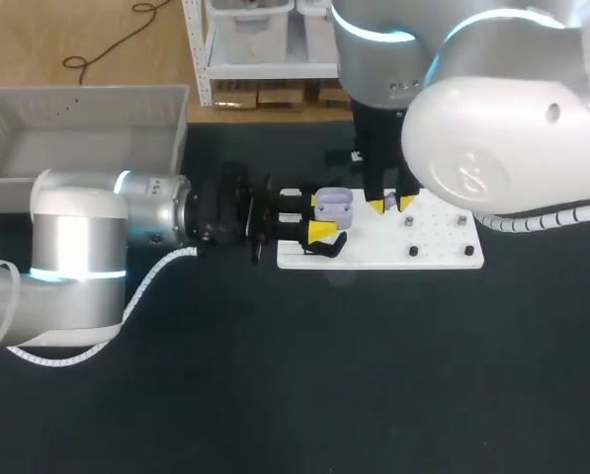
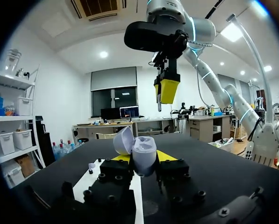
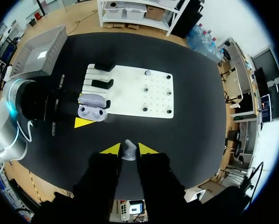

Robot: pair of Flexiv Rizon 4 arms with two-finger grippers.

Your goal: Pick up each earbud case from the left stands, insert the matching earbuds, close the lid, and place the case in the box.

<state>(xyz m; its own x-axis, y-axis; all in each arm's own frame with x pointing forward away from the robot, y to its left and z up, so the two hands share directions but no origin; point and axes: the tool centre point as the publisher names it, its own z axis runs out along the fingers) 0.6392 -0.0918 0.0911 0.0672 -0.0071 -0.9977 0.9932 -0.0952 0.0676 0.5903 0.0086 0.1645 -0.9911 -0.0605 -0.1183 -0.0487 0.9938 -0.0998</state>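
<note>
My L gripper [image 2: 140, 162] is clamped on the lavender earbud case [image 2: 143, 150], lid flipped open, over the left end of the white board [image 1: 374, 257], just beside the black stands [image 3: 102, 84]. My R gripper [image 3: 129, 148] pinches one earbud [image 3: 129, 152] w/ both tips, above the case & apart from it. Small black pegs [image 3: 168, 111] dot the board's other half. Grey bin [image 1: 87, 123] sits at the far left corner.

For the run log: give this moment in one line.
left gripper: shut on open case | right gripper: shut on earbud, above board
</note>
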